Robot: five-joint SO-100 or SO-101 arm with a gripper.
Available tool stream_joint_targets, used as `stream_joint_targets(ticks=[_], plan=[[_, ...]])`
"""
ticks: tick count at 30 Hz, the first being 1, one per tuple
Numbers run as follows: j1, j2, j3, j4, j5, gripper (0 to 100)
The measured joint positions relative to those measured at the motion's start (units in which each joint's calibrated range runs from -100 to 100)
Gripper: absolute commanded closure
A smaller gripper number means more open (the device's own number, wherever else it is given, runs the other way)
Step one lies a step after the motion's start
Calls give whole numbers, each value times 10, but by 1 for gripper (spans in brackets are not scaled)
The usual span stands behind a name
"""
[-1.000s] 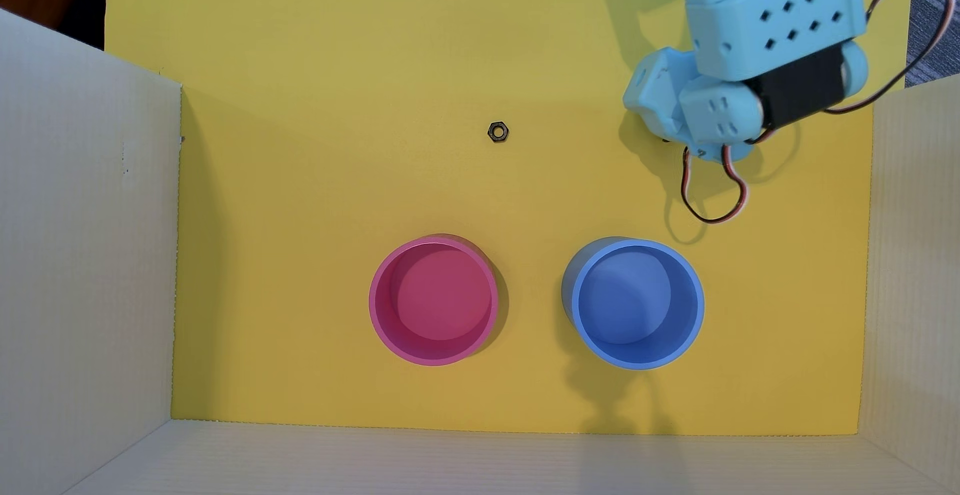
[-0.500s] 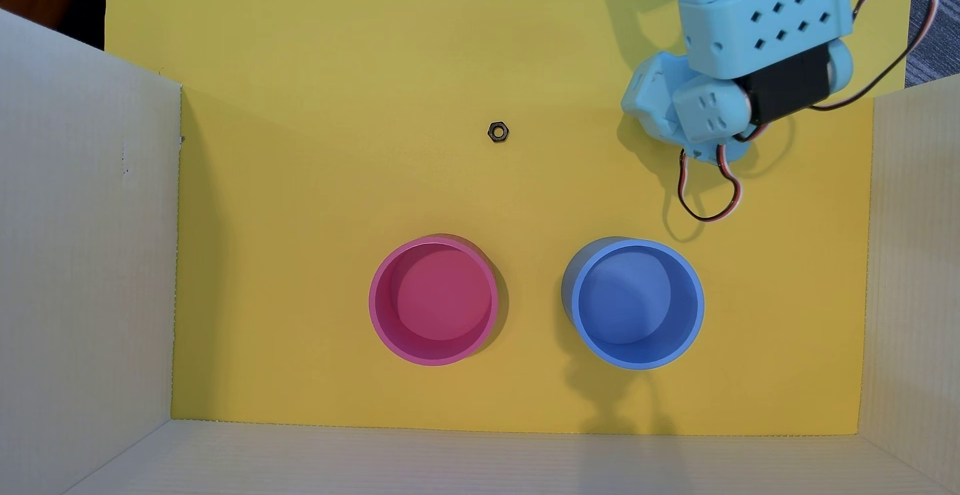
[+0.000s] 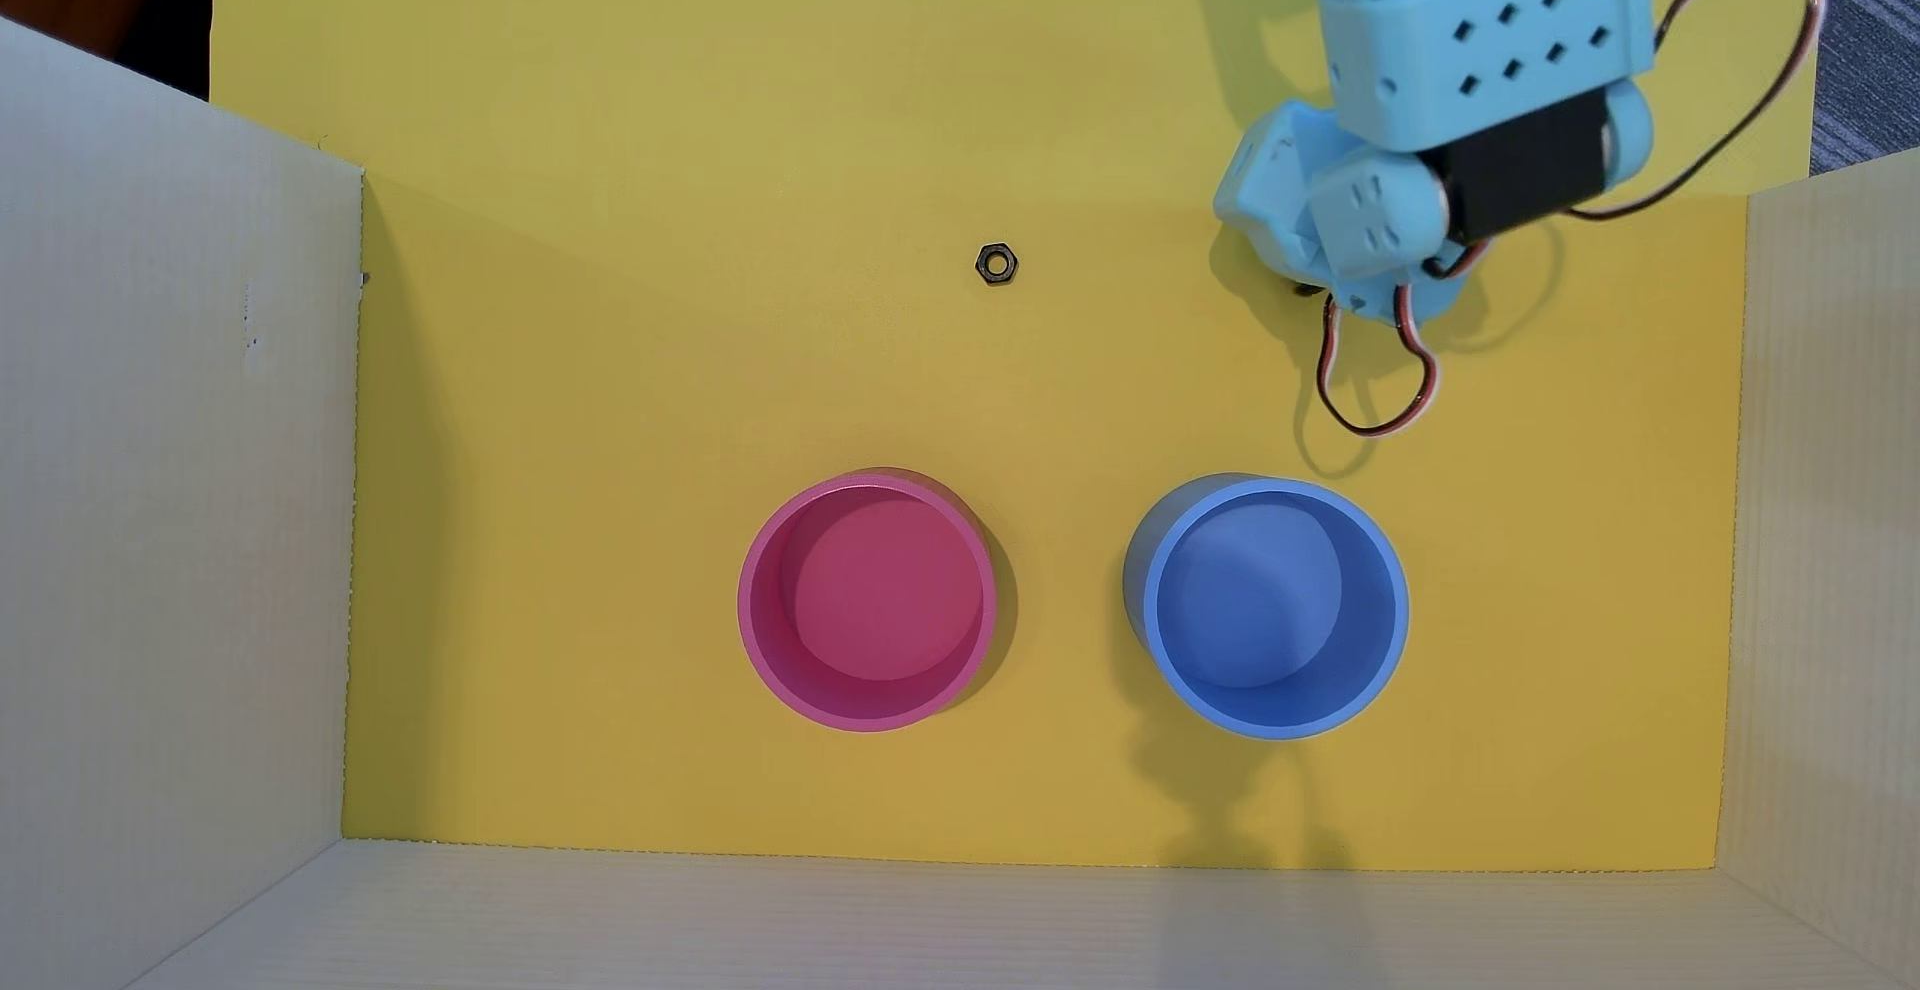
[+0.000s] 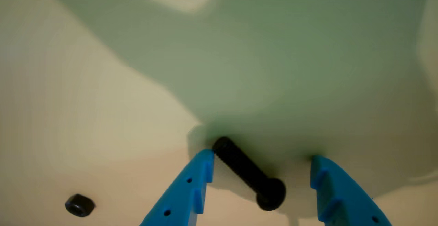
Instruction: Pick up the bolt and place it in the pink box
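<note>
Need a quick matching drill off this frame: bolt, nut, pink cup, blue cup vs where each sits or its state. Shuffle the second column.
Things:
1. bolt
2. nut
3. pink cup
4. blue cup

Places or states:
A. empty, the right one of the two cups in the overhead view
B. lying flat between the open fingers of the gripper in the wrist view
C. empty, below the nut in the overhead view
D. alone on the yellow mat, well left of the arm in the overhead view

Pairs: 1-B, 2-D, 3-C, 4-A
</note>
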Motion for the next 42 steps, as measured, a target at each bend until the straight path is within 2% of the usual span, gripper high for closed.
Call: stream_joint_targets(ticks=[3,8,22,27,33,38,42], plan=[[0,1,3,-2,0,83],[-1,3,3,-7,0,97],[-1,7,0,-9,-6,99],[-1,8,-31,7,-36,99],[1,8,-154,74,-72,99],[31,8,-263,95,-124,99],[91,8,-332,96,-194,99]])
